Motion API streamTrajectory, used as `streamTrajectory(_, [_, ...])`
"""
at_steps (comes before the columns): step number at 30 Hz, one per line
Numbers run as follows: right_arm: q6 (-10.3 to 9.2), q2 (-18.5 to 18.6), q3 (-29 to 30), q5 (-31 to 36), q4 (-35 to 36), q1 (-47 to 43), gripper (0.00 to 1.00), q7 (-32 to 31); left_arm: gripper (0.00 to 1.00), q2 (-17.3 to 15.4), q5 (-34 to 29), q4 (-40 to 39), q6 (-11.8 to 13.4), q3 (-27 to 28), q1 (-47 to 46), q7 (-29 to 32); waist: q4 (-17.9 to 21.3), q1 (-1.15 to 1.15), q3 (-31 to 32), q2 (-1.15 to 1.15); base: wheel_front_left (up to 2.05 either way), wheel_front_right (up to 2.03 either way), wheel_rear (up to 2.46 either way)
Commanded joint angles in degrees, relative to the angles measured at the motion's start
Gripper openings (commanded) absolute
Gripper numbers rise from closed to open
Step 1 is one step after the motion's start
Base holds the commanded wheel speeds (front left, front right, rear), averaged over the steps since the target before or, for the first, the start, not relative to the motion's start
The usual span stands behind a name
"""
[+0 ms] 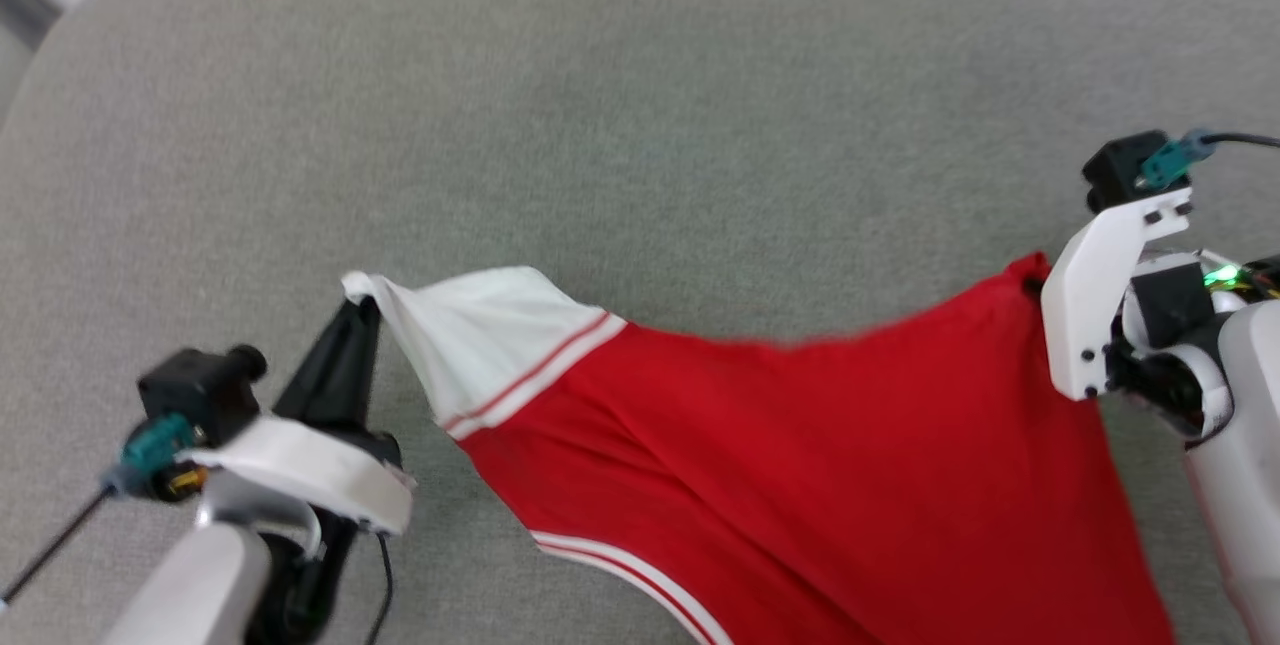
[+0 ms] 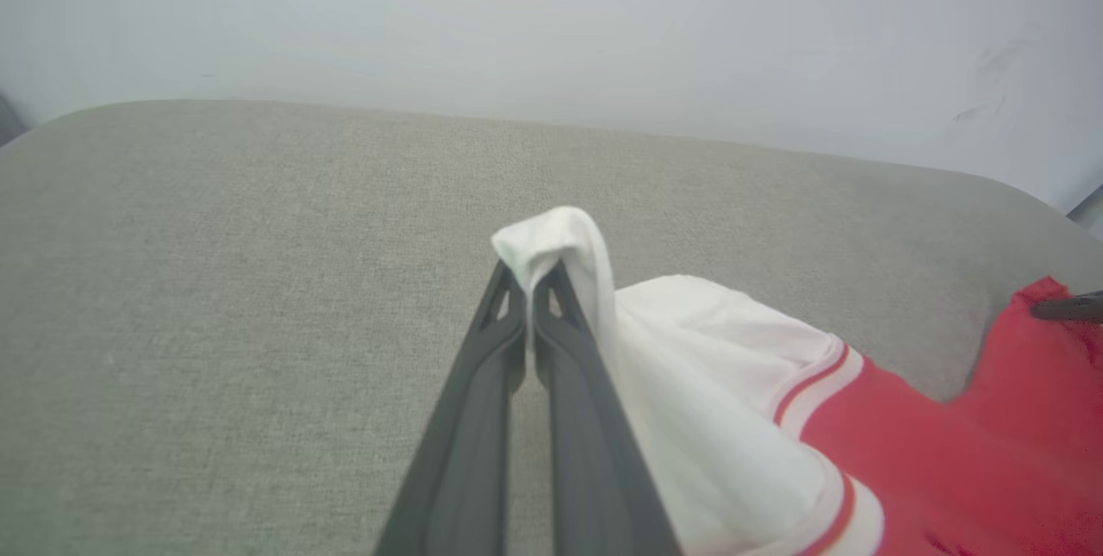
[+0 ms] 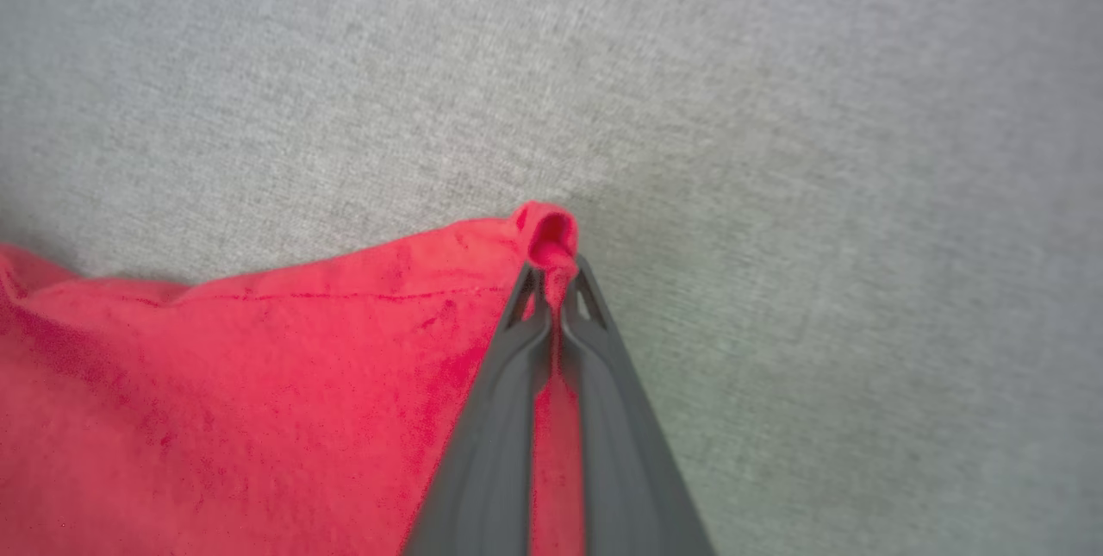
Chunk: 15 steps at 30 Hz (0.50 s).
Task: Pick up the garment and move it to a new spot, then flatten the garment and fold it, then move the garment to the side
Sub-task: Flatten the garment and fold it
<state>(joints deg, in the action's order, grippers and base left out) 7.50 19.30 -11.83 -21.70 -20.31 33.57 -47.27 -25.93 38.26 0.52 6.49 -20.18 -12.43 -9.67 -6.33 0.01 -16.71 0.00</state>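
Grey upholstery (image 1: 640, 125), garment (image 1: 800, 445) strung between end effectors (image 2: 527, 280) (image 3: 551, 284)

A broad upholstered surface (image 1: 640, 105) covered in pale grey woven cloth spreads across the head view. Its weave is fine and even, and its far left corner is rounded. Behind its far edge rises a smooth, pale wall (image 2: 551, 13), which carries a few faint dark scuff marks (image 2: 982, 82) toward the right of the left wrist view. A dark strip (image 1: 20, 10) slants past the rounded corner at the upper left of the head view; what it is cannot be told. The right wrist view shows the same grey cloth close up and slightly blurred.
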Motion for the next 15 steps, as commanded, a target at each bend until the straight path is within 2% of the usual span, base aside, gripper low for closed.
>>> streamTrajectory(1, [-0.02,-0.6,1.0,0.9,-0.7,1.3,0.00,1.7,0.00,-0.7,0.2,0.5,-0.3,0.7,-2.0,0.2,1.9,-0.01,3.5,0.00,0.00,0.00,0.00])
streamTrajectory(9, [-0.02,-5.5,8.5,5.9,-6.1,5.5,0.00,12.6,0.00,-0.5,3.9,7.1,-3.2,2.5,-14.6,4.6,5.0,-0.01,9.2,0.00,0.00,0.00,0.00])
streamTrajectory(15, [-0.03,-7.2,12.3,9.5,-10.5,12.4,0.00,18.2,0.00,0.2,2.4,16.8,-5.0,1.4,-28.4,7.0,6.4,-0.01,9.3,0.00,0.00,0.00,0.00])
